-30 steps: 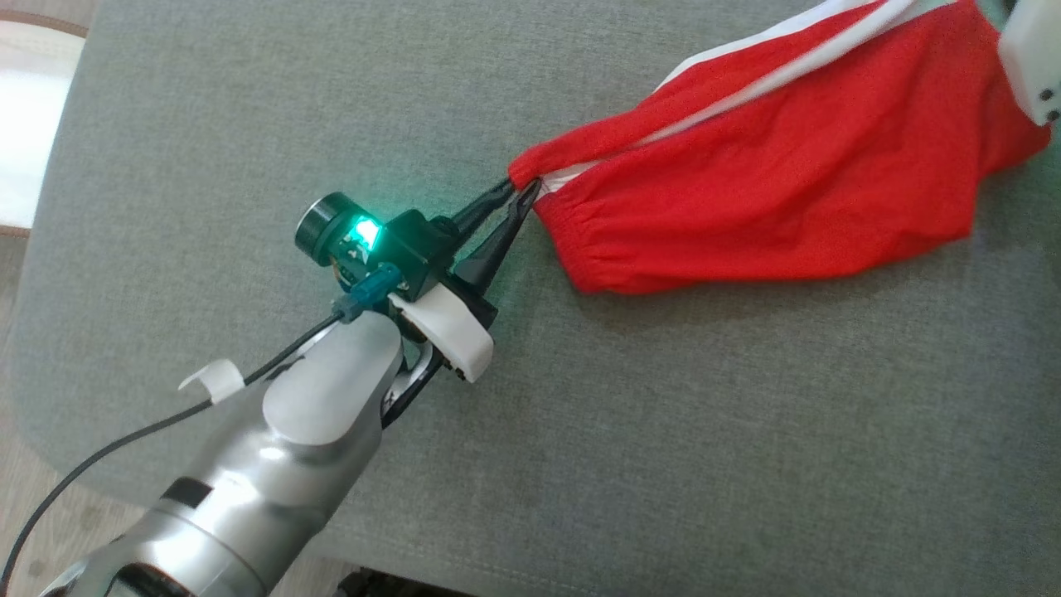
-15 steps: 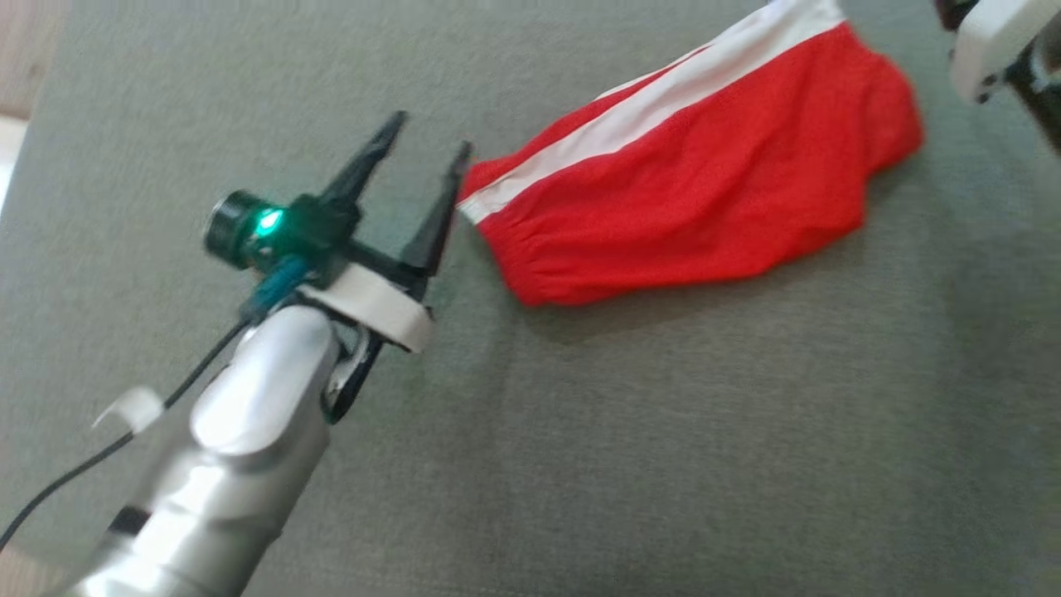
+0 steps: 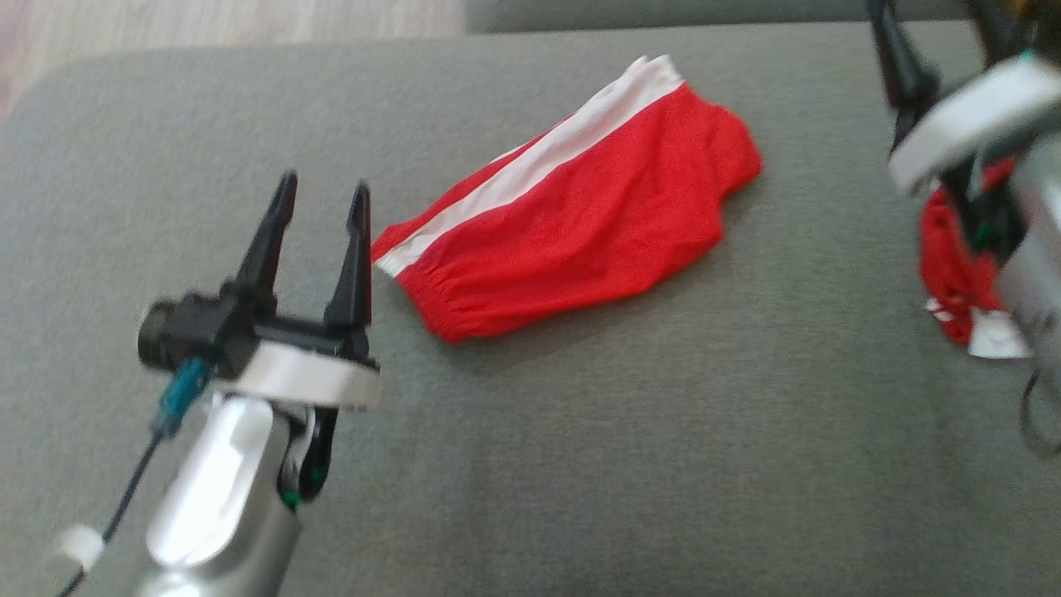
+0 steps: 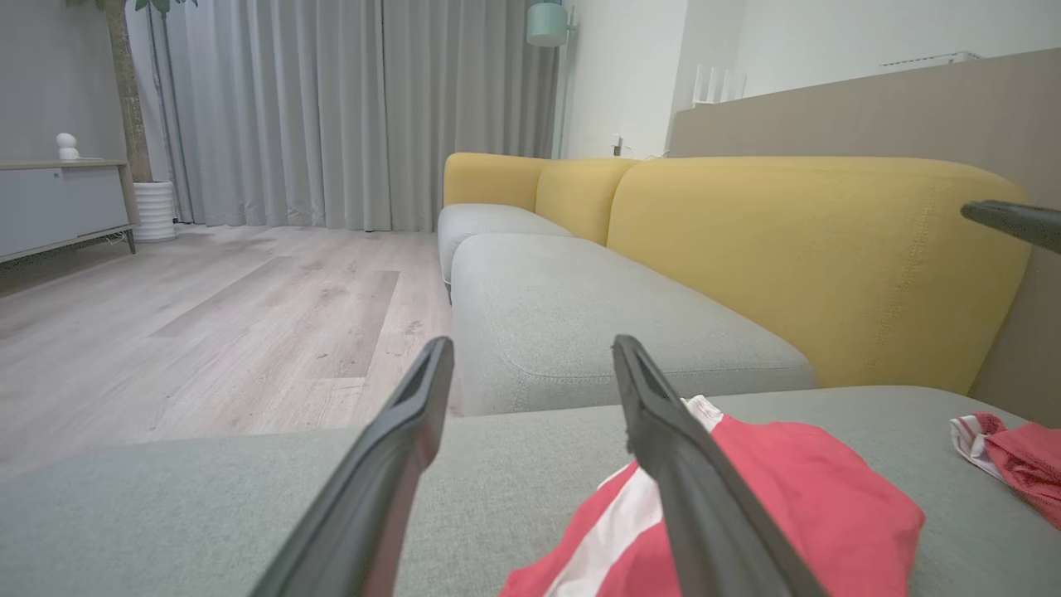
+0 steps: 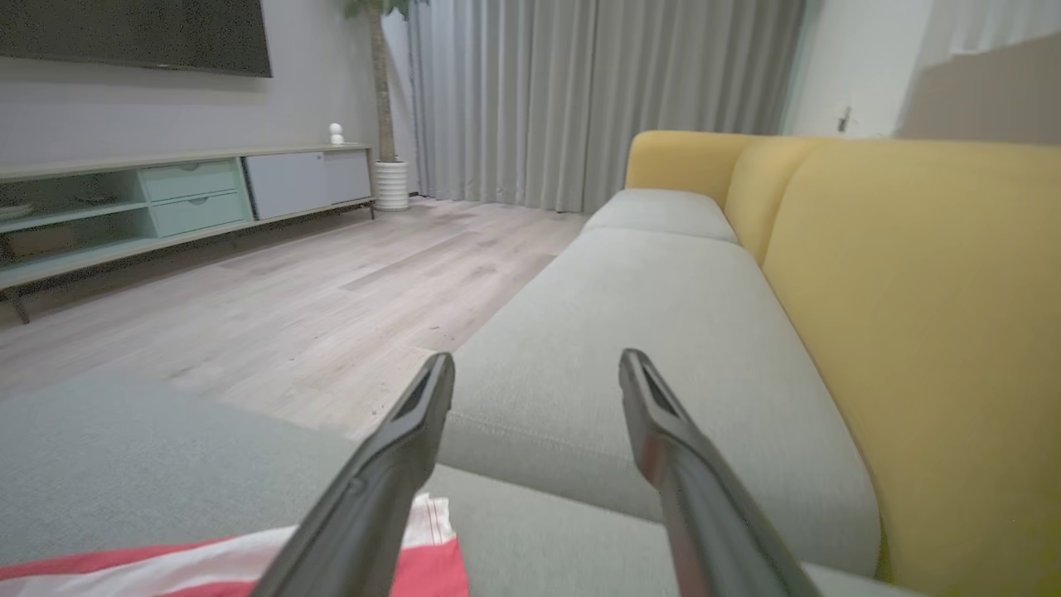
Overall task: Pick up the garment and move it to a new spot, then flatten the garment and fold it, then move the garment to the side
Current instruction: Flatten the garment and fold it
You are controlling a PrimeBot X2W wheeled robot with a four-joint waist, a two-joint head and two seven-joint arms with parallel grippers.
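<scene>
The garment (image 3: 580,224), red with a white stripe (image 3: 530,166) along its far edge, lies flat on the grey seat (image 3: 663,464) of a sofa. In the head view it slants from near left to far right. Its gathered end points towards the left tool (image 3: 324,182), and neither tool holds it.

The left tool is released: its two dark fingers (image 3: 267,240) stand apart with nothing between them, over the seat just left of the garment's gathered end. The finger nearer the garment sits just beside the stripe's corner; whether it touches the cloth I cannot tell.

The right tool (image 5: 539,356) is released too, fingers wide and empty, over the seat to the right of the garment and apart from it. Its wrist view has a red and white edge of cloth at the bottom left, under the left-hand finger.

A second red cloth (image 3: 953,257), crumpled and with white trim, lies on the seat at the right. It is partly hidden by the right arm (image 3: 1032,274) and is well apart from the garment.

Beyond the seat stand yellow backrests (image 4: 812,265), a pale wood floor (image 4: 207,315) and grey curtains (image 4: 331,108)
</scene>
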